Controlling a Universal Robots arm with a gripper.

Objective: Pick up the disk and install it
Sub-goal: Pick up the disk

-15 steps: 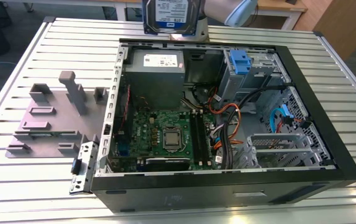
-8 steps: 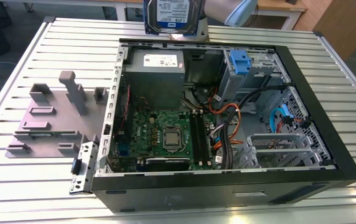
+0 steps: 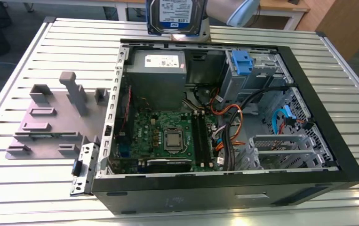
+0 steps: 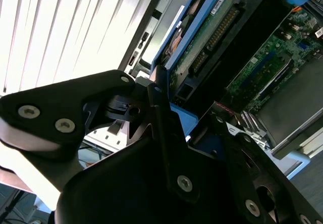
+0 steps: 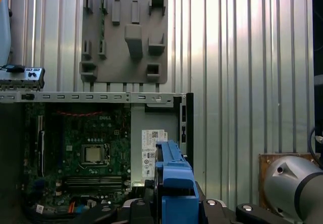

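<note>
Gripper (image 5: 174, 210): clamped on disk (image 3: 173, 16), bracket (image 5: 176, 183) in grip. Disk: upright, held above case (image 3: 229, 183) far edge, over power supply (image 3: 157, 75). Blue-latched bay (image 3: 242, 70): just below, toward exterior view's right.

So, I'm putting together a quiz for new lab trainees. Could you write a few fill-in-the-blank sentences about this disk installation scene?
The end effector holds the disk in the air, and its side bracket is coloured ____.
The computer case lies on the table with its side panel off, so its inside is ____.
The grey tray lies toward the exterior view's ____ of the case.
Missing words: blue; open; left.
</note>
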